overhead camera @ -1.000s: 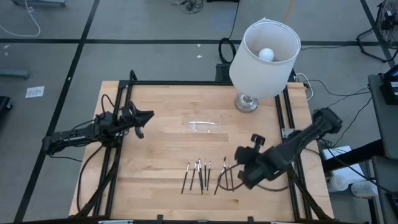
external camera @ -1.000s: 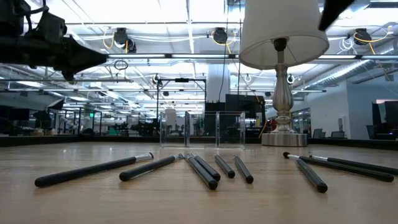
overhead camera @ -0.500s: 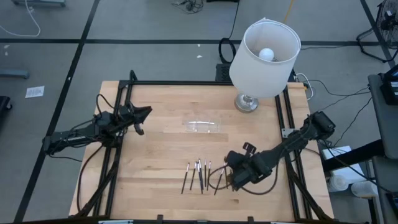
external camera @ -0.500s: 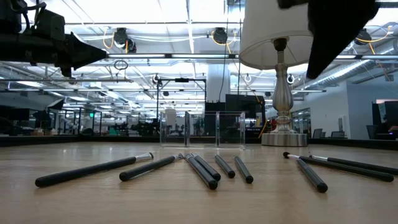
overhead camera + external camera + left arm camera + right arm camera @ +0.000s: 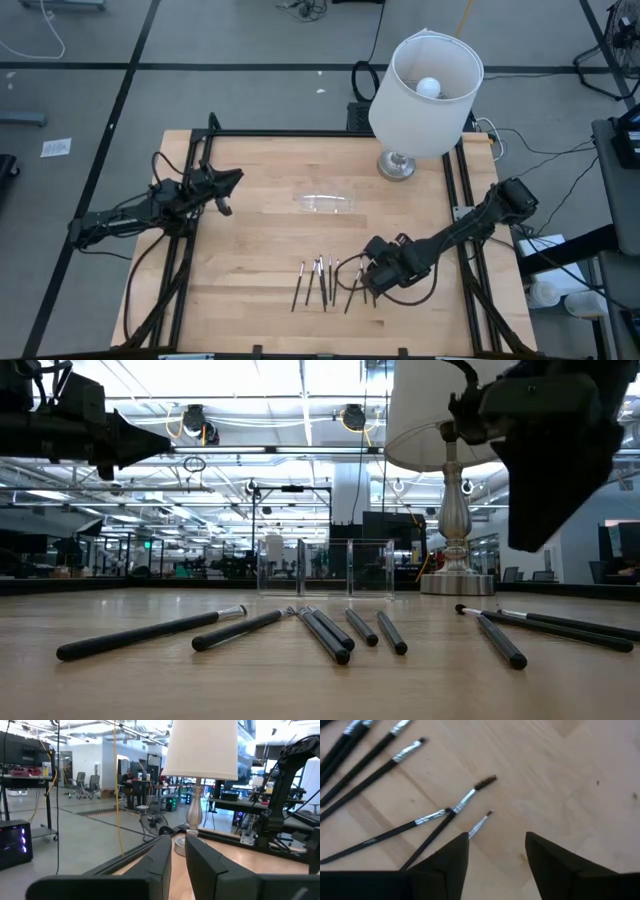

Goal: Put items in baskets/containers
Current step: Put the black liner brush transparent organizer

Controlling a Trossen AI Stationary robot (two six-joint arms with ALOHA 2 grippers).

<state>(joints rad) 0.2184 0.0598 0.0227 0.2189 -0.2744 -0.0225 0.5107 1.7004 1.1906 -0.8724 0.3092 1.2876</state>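
Our right gripper [image 5: 497, 847] has swung down over the right-hand brushes [image 5: 440, 822] and spread its fingers, still empty; the clear tray [image 5: 326, 203] waits farther back on the tabletop.

An open-plan lab: ceiling pipes [image 5: 300, 450], office chairs [image 5: 87, 784], equipment racks [image 5: 20, 750].

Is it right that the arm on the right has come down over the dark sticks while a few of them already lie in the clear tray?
Not quite. The clear tray holds nothing in the high view; every stick lies on the wood. The right gripper hovers open above them.
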